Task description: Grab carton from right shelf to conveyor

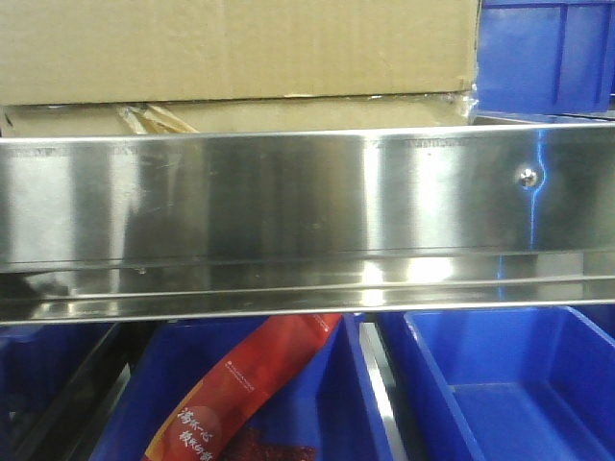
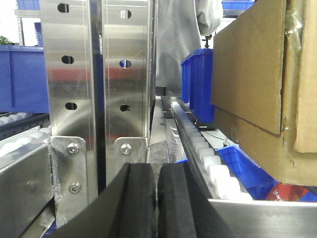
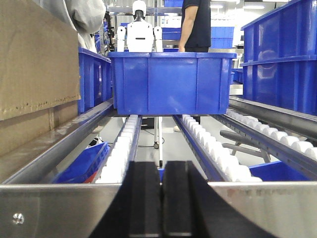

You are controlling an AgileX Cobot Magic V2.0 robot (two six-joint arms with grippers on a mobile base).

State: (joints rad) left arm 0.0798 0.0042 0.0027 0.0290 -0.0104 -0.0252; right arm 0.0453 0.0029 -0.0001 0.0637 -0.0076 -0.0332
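A brown carton (image 1: 231, 48) rests on the roller shelf behind a steel front rail (image 1: 307, 221). It also shows at the right of the left wrist view (image 2: 257, 74) and at the left edge of the right wrist view (image 3: 34, 74). My left gripper (image 2: 157, 198) is shut and empty, low in front of the rail, to the left of the carton. My right gripper (image 3: 162, 198) is shut and empty, in front of the rail, to the right of the carton.
A blue bin (image 3: 171, 82) sits on the rollers ahead of my right gripper, with more blue bins (image 3: 280, 59) on the right. Steel uprights (image 2: 94, 74) stand left of the carton. Below the shelf are blue bins (image 1: 500, 384); one holds a red packet (image 1: 250, 384). People stand behind.
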